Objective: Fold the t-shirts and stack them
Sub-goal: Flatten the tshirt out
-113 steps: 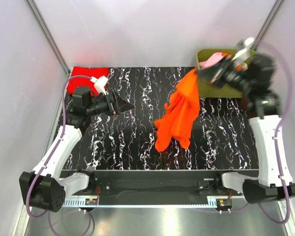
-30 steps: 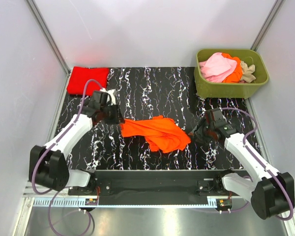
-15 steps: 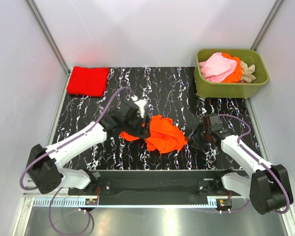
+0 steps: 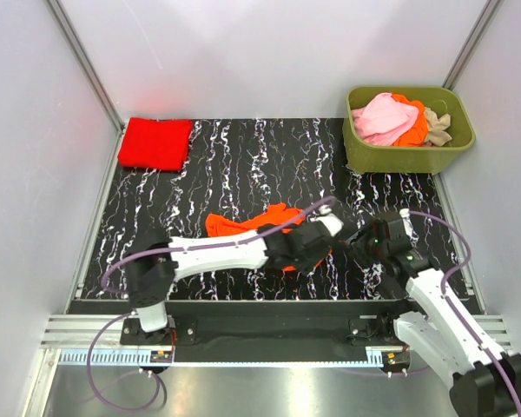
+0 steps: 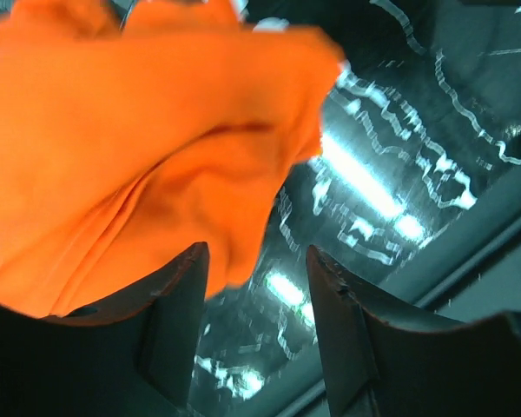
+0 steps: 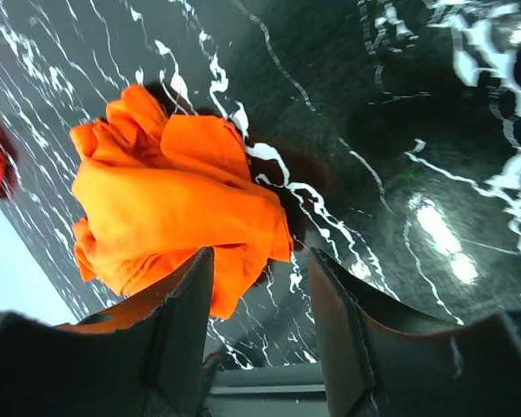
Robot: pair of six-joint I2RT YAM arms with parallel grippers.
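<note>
Two open pincers meet near the front: left pincer [image 5: 259, 256] at the right end of the bunched orange shirt [image 4: 247, 224], nearest; right pincer [image 6: 260, 256] just beside, facing it. Shirt's long axis runs leftward across the surface [image 4: 269, 156]. Beyond: red shirt [image 4: 156, 142], tub [image 4: 399, 158].

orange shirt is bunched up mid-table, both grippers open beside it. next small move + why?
Probably ease the left gripper down and shut it on the right end of the orange shirt. The shirt lies crumpled, its edge just ahead of those open fingers, and the right gripper is open too, gripping nothing. It needs spreading flat before any fold.
</note>
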